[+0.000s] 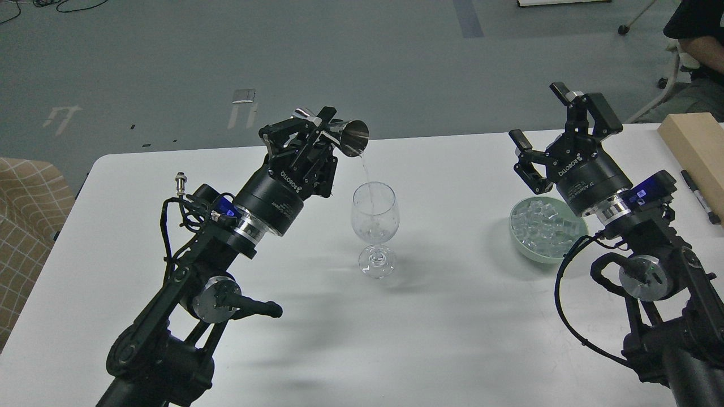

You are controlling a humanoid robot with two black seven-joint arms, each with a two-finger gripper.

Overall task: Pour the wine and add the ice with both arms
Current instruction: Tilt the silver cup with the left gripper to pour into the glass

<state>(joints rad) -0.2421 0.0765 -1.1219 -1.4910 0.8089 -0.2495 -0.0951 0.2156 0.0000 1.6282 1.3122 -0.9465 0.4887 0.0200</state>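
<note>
- White table (pixel 452 339) lies bare across the lower centre; wood block (pixel 693 144) and pen (pixel 700 198) hug its right edge.
- Left gripper (pixel 317 133), clamped on a tilted steel jigger (pixel 350 137), pours a thin stream into the wine glass (pixel 374 226) (centre frame).
- Right gripper (pixel 560 133), fingers spread and empty, hovers above the ice (pixel 546 226) in a green bowl (pixel 523 249) at right.

A black marker (pixel 700 198) lies beside a wooden block (pixel 694 147).

1. Table (pixel 452 339): plain white.
2. Bowl (pixel 523 249): pale green; ice (pixel 543 223) clear, glassy.
3. Wine glass (pixel 374 217): clear.
4. Jigger (pixel 349 135): shiny silver.
5. Both arms black, silver joint caps, blue patch at the wrists.
6. Cloth (pixel 25 226), left edge: tan with white check.
7. Floor (pixel 339 56): grey-green.
</note>
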